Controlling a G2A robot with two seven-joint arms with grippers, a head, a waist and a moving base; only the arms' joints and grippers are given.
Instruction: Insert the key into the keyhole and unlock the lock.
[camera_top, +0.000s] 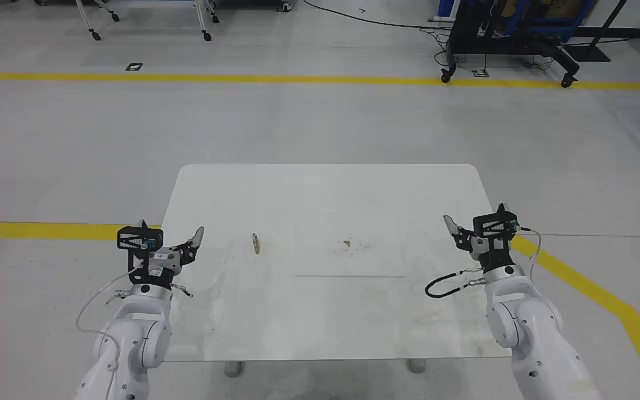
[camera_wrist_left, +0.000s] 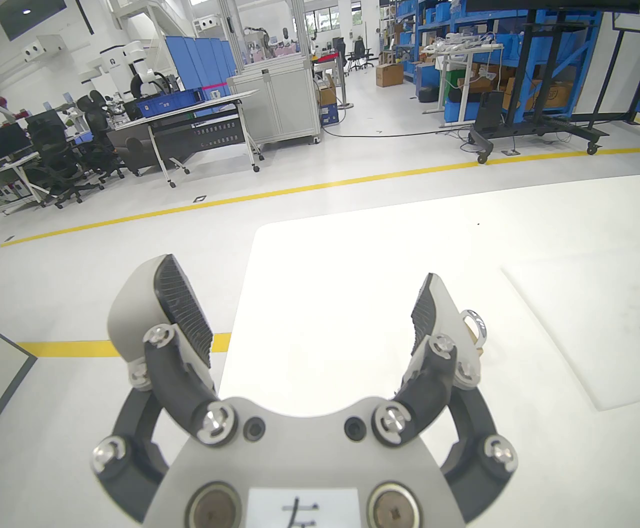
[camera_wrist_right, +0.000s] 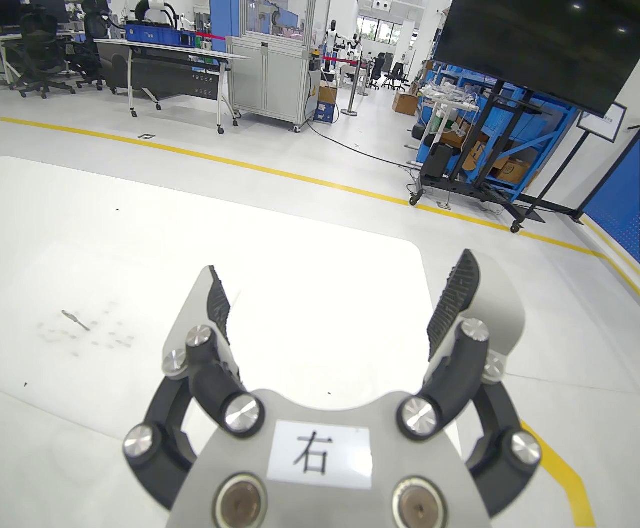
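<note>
Brass padlock lies apart from small key.

We work in a robotics lab hall, shown by yellow floor lines, blue storage racks, wheeled workbenches, office chairs and standing humanoid robots.

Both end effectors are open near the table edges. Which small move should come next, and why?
Probably bring the right end effector toward the key. This end effector is open and empty, the key lies loose on the table, and the lock lies apart from it, nearer the left end effector, which is also open.
</note>
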